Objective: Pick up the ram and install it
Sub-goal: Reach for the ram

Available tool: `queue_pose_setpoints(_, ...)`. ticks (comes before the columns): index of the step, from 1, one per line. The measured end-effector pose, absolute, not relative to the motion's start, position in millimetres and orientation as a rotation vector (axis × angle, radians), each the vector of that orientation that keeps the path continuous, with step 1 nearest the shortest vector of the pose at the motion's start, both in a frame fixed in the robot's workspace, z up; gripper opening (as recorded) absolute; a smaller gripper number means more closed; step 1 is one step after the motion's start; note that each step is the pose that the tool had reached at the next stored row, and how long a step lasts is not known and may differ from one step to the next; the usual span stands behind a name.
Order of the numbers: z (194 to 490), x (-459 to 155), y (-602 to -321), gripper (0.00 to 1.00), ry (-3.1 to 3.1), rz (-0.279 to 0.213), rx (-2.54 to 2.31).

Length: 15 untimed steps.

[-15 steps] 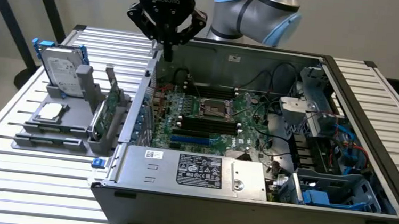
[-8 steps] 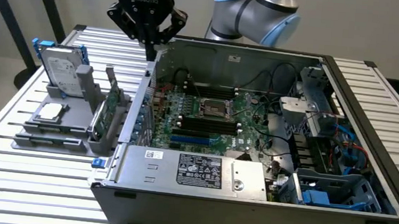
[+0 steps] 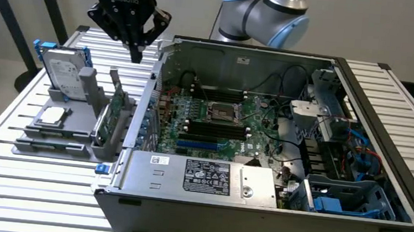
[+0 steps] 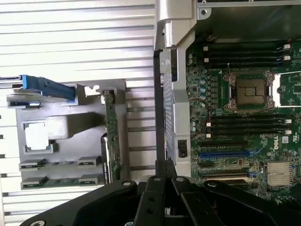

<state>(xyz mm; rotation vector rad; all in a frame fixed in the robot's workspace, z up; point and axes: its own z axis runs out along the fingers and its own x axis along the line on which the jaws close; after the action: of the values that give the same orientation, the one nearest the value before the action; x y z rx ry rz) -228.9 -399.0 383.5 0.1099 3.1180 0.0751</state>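
Two rams (image 4: 60,165), seated in grey holder (image 4: 87,115), well apart from closed jaws

case (image 3: 257,225) 1 | hard drive (image 3: 64,74) 1 | green card (image 4: 111,122) 1 | gripper (image 3: 136,55) 1

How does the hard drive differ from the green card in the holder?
The hard drive is silver and thick, with blue rails; the green card is thin, without rails. The hard drive stands on the holder's side away from the case; the green card stands beside the case. Both stand upright in the holder.
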Motion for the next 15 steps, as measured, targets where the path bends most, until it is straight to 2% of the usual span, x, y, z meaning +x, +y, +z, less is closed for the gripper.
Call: queue_pose_setpoints(15, 375.9, -297.1, -399.4, 0.11, 3.118, 0.075, 0.11)
